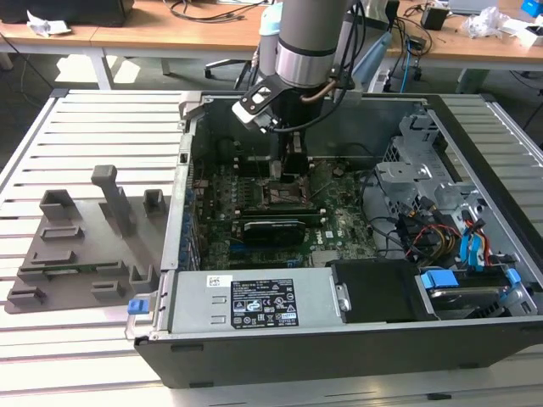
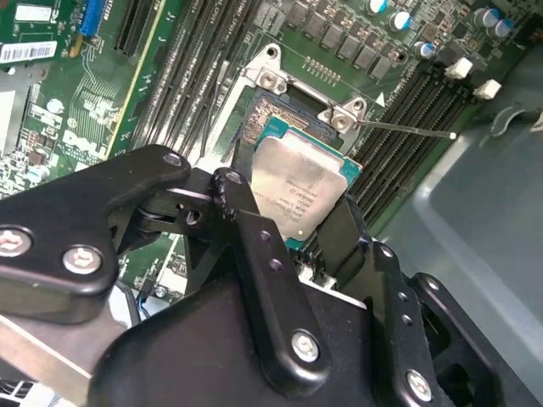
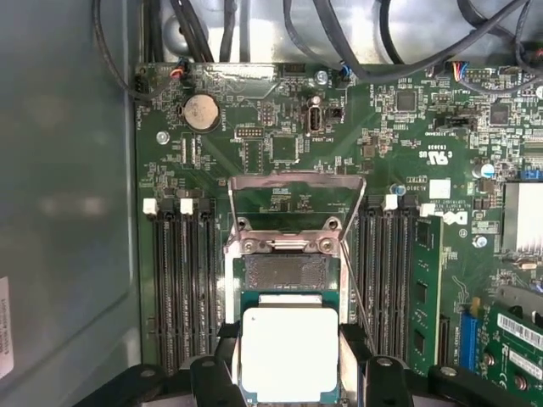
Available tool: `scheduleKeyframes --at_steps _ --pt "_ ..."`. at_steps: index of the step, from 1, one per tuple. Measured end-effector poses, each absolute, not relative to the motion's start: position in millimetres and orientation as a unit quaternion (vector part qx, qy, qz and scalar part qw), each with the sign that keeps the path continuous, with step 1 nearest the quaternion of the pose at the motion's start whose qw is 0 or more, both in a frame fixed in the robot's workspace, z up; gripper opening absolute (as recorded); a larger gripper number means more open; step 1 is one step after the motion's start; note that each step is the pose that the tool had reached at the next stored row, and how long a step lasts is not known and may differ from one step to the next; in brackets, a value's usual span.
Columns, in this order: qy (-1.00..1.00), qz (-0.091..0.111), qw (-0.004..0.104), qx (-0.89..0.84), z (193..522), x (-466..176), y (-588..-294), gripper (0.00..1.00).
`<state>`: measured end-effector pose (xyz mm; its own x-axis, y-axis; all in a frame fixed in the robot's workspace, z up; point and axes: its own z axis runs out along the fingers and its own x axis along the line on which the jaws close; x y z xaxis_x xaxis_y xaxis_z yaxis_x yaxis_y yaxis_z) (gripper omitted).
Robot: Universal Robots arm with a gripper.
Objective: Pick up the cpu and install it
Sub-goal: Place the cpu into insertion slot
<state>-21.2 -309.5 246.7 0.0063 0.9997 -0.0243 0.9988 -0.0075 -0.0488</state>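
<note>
Black two-finger gripper (image 2: 293,212) sits closest to us, clamped on the cpu (image 2: 304,182), the small square chip with a silvery metal top, one finger on each opposite edge. Chip partly covers the open dark socket frame (image 3: 287,270); seated or not, we can't tell. Socket is on the green motherboard (image 1: 339,227) inside the open dark-grey computer case (image 1: 254,360), alongside a long black card (image 1: 273,229) and a silver power supply box (image 1: 195,314). Grey moulded tray (image 1: 76,254) lies outside the case, at the exterior view's left.
</note>
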Motion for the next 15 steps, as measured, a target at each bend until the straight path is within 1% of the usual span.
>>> scheduleKeyframes --at_steps 10,15 --pt "-0.723 0.026 0.008 -0.691 229 -18 -314 0.55" --pt "-0.723 0.026 0.008 -0.691 226 -18 -314 0.55"
